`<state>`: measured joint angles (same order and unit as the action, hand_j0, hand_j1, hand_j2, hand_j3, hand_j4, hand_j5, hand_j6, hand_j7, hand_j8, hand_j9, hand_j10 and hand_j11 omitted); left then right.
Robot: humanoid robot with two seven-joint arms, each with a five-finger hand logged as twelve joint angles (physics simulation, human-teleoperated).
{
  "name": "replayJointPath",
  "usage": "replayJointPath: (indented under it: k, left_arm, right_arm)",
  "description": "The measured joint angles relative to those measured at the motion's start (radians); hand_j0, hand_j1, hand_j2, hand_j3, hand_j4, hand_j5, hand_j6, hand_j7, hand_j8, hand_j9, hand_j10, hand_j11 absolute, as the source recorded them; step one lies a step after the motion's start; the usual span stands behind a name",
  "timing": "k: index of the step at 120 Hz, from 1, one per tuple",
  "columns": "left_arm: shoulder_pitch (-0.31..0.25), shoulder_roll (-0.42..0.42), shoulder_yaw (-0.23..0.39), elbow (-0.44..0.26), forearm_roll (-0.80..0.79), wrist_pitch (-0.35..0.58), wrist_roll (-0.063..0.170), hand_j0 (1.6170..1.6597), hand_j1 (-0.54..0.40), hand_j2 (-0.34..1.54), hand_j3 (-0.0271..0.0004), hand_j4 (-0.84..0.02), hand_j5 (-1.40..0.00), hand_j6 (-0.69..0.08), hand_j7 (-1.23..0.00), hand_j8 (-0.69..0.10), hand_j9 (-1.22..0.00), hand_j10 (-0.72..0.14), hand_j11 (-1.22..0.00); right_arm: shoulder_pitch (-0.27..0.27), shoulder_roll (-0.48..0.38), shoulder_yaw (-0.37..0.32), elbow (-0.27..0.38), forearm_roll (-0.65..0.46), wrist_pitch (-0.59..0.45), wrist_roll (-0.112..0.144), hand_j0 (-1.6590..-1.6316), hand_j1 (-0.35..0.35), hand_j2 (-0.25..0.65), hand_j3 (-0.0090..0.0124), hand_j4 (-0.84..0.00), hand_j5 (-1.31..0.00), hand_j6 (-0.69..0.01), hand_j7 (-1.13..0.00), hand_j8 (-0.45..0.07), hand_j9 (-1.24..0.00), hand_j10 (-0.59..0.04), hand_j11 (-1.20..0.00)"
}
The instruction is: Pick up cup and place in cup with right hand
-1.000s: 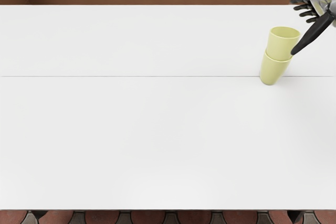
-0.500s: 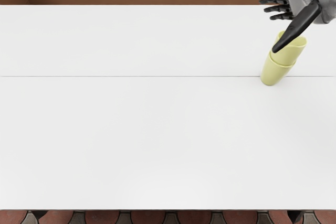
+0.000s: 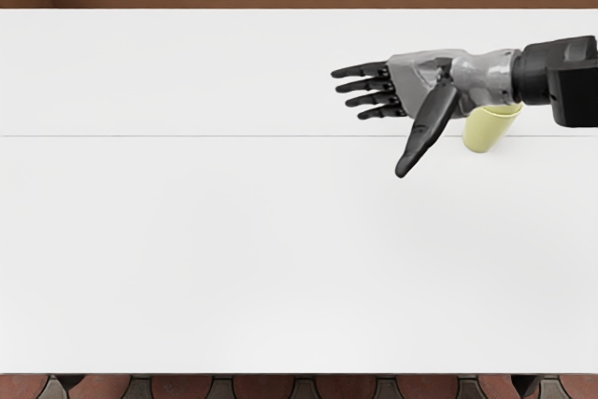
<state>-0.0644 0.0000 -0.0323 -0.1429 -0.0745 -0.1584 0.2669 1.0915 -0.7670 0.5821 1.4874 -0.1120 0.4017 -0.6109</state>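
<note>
Head view | yellow cup (image 3: pixel 482 132) sat at the worktop seam (image 3: pixel 234 135), partly hidden by the right hand (image 3: pixel 425 83) | likely light, stiff, slick; looked best taken round its wall | four fingers (image 3: pixel 369 85) spread wide, empty, beyond the seam

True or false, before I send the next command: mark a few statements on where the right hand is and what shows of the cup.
1. The right hand has its fingers spread. True.
2. The right hand is gripping the cup. False: it holds nothing.
3. The right wrist partly hides the cup. True.
4. The cup is near the picture's left edge. False: it is toward the right.
5. The left hand is out of view. True.
</note>
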Motion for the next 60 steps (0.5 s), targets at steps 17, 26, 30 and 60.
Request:
replayJointPath:
  k: [17,26,30,60]
  left_arm:
    - [0.001,0.0,-0.001,0.0,0.0,0.0,0.0,1.6581,0.349,0.0,0.0,0.0,0.0,0.0,0.0,0.0,0.0,0.0,0.0]
    - [0.0,0.0,-0.002,-0.001,0.0,-0.001,0.0,1.6581,0.349,0.0,0.0,0.0,0.0,0.0,0.0,0.0,0.0,0.0,0.0]
    - [0.0,0.0,-0.002,-0.001,0.0,-0.001,0.0,1.6581,0.349,0.0,0.0,0.0,0.0,0.0,0.0,0.0,0.0,0.0,0.0]
    - [0.0,0.0,0.0,0.0,0.001,0.0,0.0,1.6581,0.349,0.0,0.0,0.0,0.0,0.0,0.0,0.0,0.0,0.0,0.0]
  right_arm:
    - [-0.006,0.008,0.005,0.023,0.015,0.003,0.0,-1.6581,-0.349,0.0,0.0,-0.001,0.0,-0.001,0.0,-0.001,0.0,-0.001,0.0]
    - [-0.008,0.024,0.002,0.038,0.028,0.003,0.0,-1.6581,-0.349,0.0,0.0,-0.001,0.0,-0.001,0.0,-0.001,0.0,-0.001,0.0]
    - [-0.014,0.031,0.0,0.042,0.039,0.003,0.0,-1.6581,-0.349,0.0,0.0,-0.001,0.0,-0.001,0.0,-0.001,0.0,-0.001,0.0]
    - [-0.074,0.051,-0.006,0.081,0.12,0.006,0.0,-1.6581,-0.349,0.0,0.0,0.0,0.0,0.0,0.0,0.0,0.0,0.0,0.0]
